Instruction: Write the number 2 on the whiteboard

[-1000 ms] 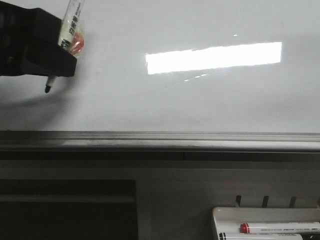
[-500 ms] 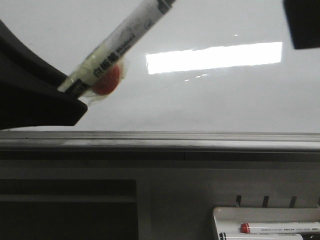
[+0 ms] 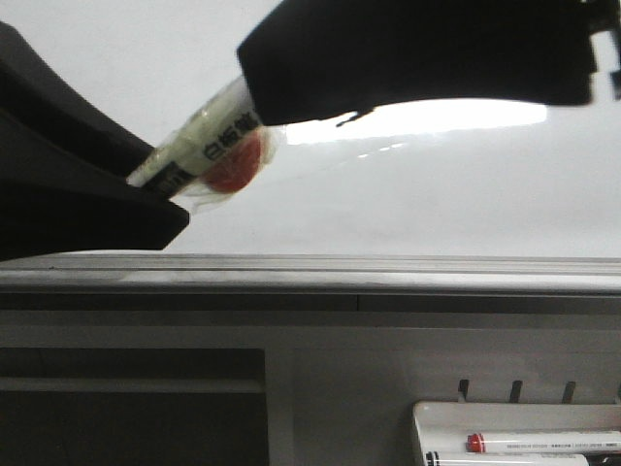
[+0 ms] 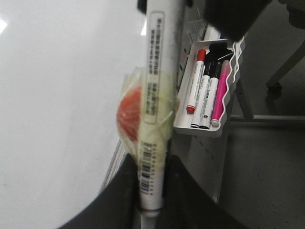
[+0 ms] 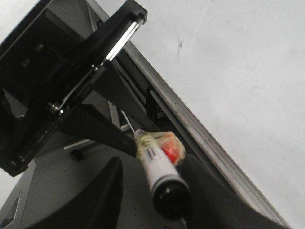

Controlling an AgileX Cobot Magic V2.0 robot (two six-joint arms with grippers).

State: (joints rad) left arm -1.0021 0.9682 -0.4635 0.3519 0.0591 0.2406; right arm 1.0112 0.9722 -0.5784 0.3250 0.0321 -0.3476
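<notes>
Whiteboard (image 3: 408, 204) glossy, unmarked above grey rail (image 3: 388, 275).

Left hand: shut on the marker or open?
Shut on the marker. In the left wrist view, the left hand has a finger against each side of the barrel.

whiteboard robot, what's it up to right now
The left claw is shut on a white marker that has a red blob taped to its barrel. The right claw has its fingers on either side of the marker's black end, so it looks like a handover or a cap pull; which one is unclear. The whiteboard shows no written stroke in the front view, so the number 2 is not yet there. Spare markers lie in a white tray beside the board.
</notes>
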